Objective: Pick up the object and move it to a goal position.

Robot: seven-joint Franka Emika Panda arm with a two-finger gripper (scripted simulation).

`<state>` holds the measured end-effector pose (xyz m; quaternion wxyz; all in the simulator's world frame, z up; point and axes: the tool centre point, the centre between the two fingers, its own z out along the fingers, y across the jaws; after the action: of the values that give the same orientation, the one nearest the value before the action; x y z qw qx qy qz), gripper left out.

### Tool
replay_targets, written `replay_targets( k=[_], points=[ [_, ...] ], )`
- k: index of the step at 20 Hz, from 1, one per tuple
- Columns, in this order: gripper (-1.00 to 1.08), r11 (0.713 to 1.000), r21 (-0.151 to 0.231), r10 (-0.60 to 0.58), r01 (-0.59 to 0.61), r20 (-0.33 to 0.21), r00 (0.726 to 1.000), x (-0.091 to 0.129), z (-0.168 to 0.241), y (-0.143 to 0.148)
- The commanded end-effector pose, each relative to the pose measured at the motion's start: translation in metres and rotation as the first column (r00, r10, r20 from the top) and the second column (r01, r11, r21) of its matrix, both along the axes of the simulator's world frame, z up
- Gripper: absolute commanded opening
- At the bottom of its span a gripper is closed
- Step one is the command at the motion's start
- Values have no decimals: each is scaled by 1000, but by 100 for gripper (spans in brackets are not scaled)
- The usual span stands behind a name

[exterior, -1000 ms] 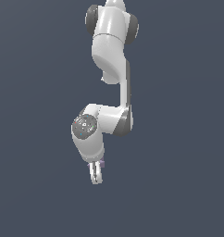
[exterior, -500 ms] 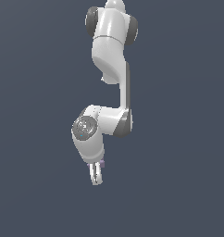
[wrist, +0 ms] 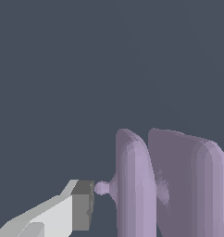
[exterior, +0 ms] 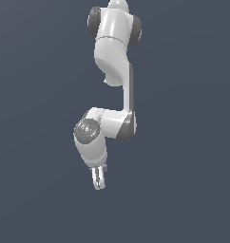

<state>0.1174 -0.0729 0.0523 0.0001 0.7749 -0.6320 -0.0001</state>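
The pale lilac-purple piece of 2 rounded bars joined at the middle [wrist: 169, 185] sits right between the white pincer [exterior: 99, 180] fingers, its bars standing crosswise to the closing line; 1 grey pad [wrist: 83, 206] lies just beside its small nub, so whether it is pinched I cannot tell; against 0.5 s ago, the arm's pose looks unchanged.

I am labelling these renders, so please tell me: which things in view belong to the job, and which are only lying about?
Belongs to the job:
- lilac object
- pincer, one finger close to the object

Lying about:
- nothing visible; only plain grey background
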Motion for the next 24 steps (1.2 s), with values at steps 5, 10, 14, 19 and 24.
replay_targets(
  k=[5, 10, 14, 19, 24],
  points=[
    [-100, 1000, 0, 0, 0, 0, 1000, -5, 3, 5],
    [-100, 1000, 0, 1, -1, 0, 1000, -16, 9, 13],
    [-100, 1000, 0, 1, -1, 0, 1000, -28, 16, 24],
    [-100, 1000, 0, 1, -1, 0, 1000, -47, 27, 39],
    [-100, 1000, 0, 1, -1, 0, 1000, -61, 35, 51]
  ],
)
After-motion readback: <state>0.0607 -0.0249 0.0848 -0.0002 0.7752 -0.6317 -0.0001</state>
